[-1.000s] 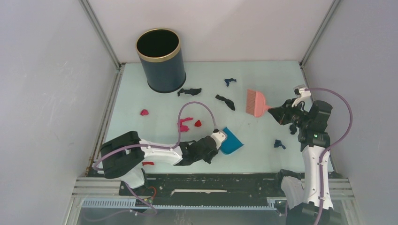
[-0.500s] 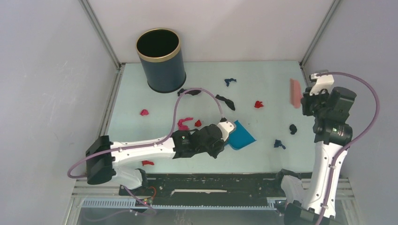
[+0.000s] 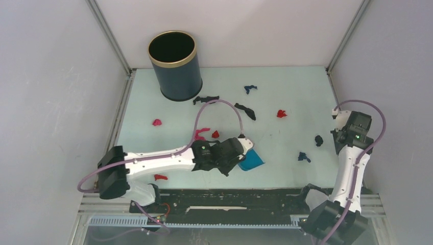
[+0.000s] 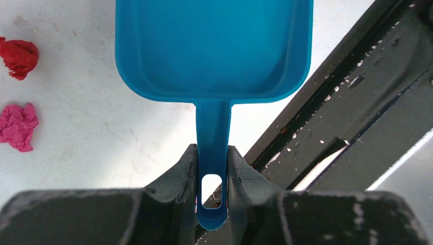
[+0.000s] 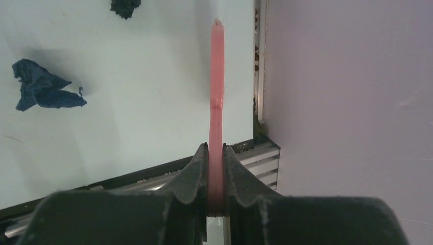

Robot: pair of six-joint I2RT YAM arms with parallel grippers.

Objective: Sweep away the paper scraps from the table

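Paper scraps lie scattered on the mint-green table (image 3: 286,87): pink (image 3: 157,122), pink (image 3: 200,134), red (image 3: 215,134), red (image 3: 281,113), black (image 3: 206,99), black (image 3: 246,111), blue (image 3: 249,89), black (image 3: 318,140), blue (image 3: 304,156), red (image 3: 161,177). My left gripper (image 3: 239,152) (image 4: 212,150) is shut on the handle of the blue dustpan (image 3: 251,161) (image 4: 214,46), low over the near middle. My right gripper (image 3: 347,133) (image 5: 215,148) is shut on the pink brush (image 5: 217,81), seen edge-on by the right rail. The brush is hidden in the top view.
A dark round bin (image 3: 175,65) with a gold rim stands at the back left. Red (image 4: 19,57) and pink (image 4: 18,126) scraps lie left of the dustpan. Blue (image 5: 43,87) and black (image 5: 125,6) scraps lie left of the brush. The right wall (image 5: 347,76) is close.
My right arm has swung the brush from the table's middle to the right edge and drawn it nearer, uncovering a red scrap. My left arm has shifted the dustpan slightly.
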